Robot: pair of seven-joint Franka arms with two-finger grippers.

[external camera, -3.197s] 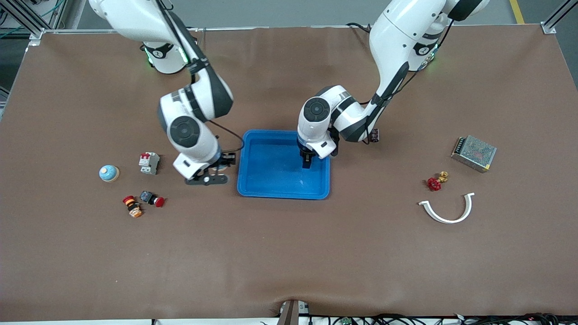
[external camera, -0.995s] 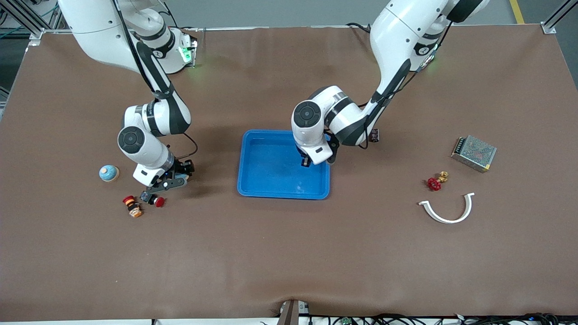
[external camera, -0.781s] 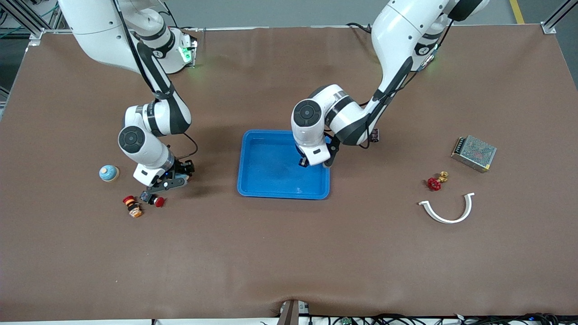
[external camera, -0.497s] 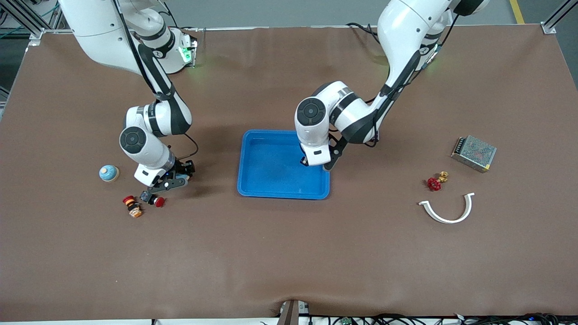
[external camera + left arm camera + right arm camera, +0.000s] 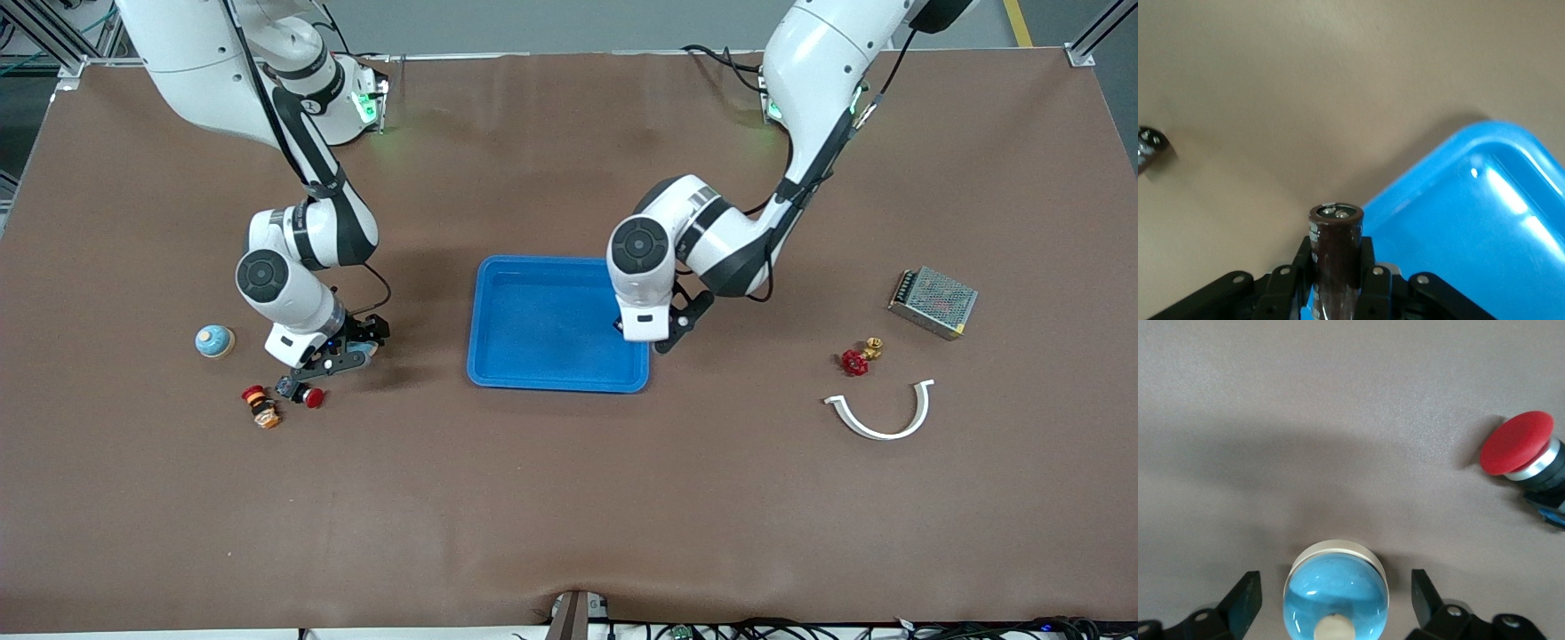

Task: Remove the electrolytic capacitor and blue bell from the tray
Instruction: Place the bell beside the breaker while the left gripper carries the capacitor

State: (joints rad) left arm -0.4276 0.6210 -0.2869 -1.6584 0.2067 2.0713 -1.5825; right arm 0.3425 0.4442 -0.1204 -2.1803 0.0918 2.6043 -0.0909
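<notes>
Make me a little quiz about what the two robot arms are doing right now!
1. True or false: the left gripper is shut on the capacitor.
2. What colour is the tray in the middle of the table? A red, B blue, C green.
3. Fill in the gap: the bell on the table sits between the open fingers of the ___ gripper.

Key: 1 true; 2 B; 3 right, so it is the right gripper.
</notes>
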